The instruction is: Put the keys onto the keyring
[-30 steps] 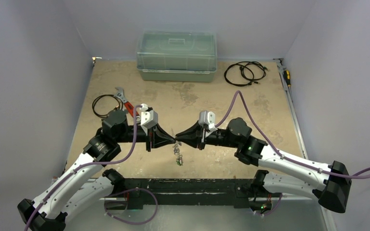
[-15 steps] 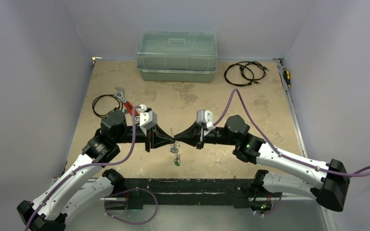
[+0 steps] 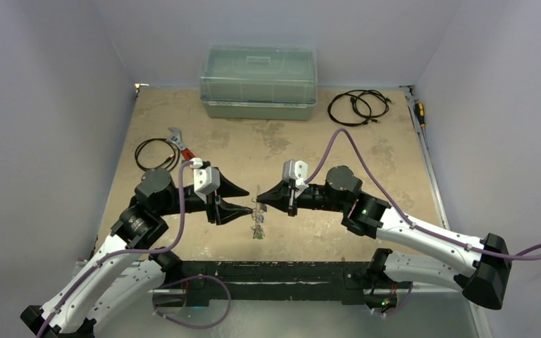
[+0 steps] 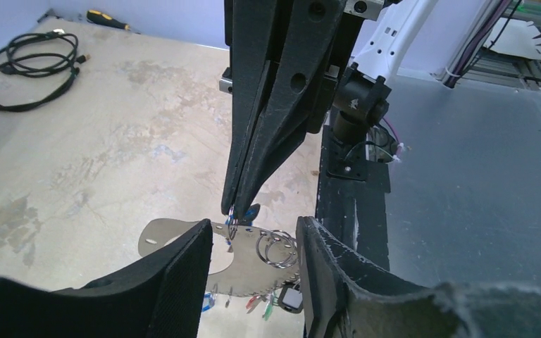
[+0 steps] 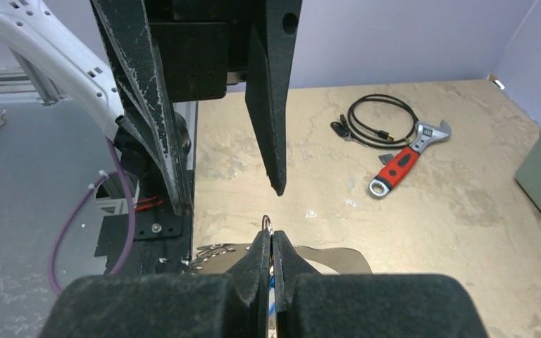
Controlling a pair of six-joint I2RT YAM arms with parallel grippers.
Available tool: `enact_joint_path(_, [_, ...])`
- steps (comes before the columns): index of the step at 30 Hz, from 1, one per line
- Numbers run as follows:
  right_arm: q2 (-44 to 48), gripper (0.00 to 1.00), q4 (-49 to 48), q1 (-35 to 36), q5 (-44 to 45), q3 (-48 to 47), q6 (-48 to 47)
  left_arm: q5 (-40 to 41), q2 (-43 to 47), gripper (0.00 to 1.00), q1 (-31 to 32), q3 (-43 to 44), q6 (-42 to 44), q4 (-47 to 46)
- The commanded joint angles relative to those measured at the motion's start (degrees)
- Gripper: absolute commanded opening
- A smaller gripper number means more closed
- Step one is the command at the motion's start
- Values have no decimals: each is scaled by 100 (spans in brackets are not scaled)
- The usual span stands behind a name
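Left pincer [image 3: 245,201] stands apart and empty, just left of the keyring [image 5: 268,224]. Right pincer [image 3: 260,203] is clamped on that ring, keys [image 3: 257,229] dangling beneath. Best approach slowly, keeping the ring level and steady.

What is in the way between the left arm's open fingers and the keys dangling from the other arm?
A flat metal plate. The left fingers stand open, their gap facing the keys. The keys hang from the shut right fingers, and the plate hangs between the two.
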State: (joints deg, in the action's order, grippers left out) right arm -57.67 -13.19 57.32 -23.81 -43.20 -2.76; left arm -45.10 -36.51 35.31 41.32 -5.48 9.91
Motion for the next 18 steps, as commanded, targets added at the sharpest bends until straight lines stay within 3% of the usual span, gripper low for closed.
enact_joint_path(1, [198, 0, 16, 7, 210, -383, -227, 241, 90, 46, 11, 95, 274, -54])
enact_joint_path(9, [194, 0, 235, 16, -13, -487, -303, 218, 250, 49, 9, -130, 227, -513])
enact_joint_path(18, [153, 0, 295, 16, -403, -524, -304, -160, 143, 42, 19, -538, 78, -1311])
